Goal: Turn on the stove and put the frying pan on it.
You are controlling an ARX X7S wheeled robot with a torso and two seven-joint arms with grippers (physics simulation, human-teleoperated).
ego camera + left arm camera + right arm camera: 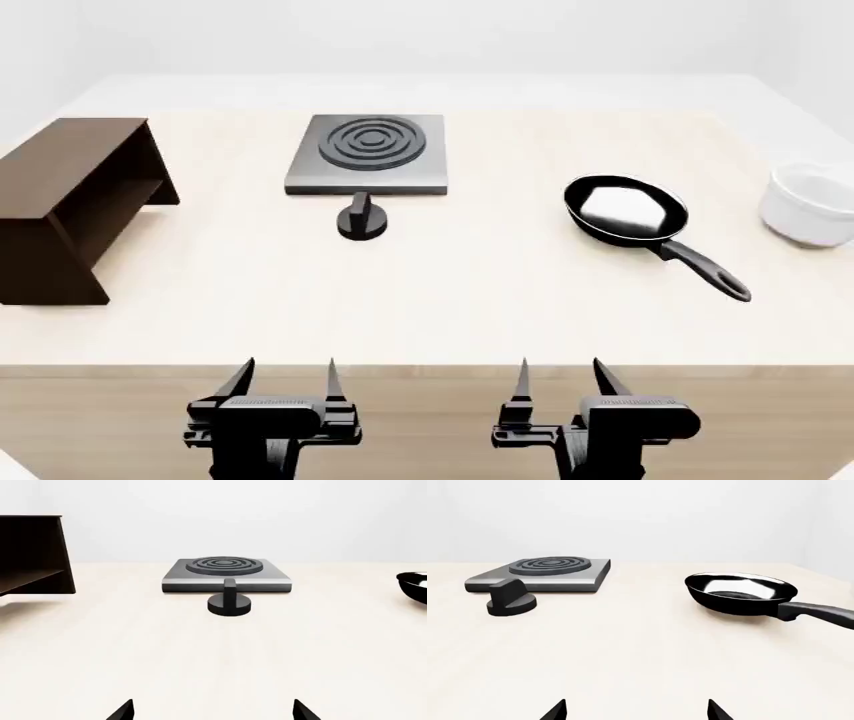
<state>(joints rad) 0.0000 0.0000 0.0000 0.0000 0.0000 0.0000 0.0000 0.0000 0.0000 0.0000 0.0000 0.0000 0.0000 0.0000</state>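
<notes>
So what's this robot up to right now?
Nothing is being handled yet. Both grippers, left and right, hang open at the table's near edge. The stove sits ahead with its knob just in front, and the frying pan lies off to the right, not on the stove.

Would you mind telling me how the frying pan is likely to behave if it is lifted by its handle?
The frying pan looks rigid, so it should hold its shape. Gripped far out on the long handle, the bowl end would probably sag or twist in the tool. The handle looks smooth and rounded, so it may slip. Its flat base should not roll.
</notes>
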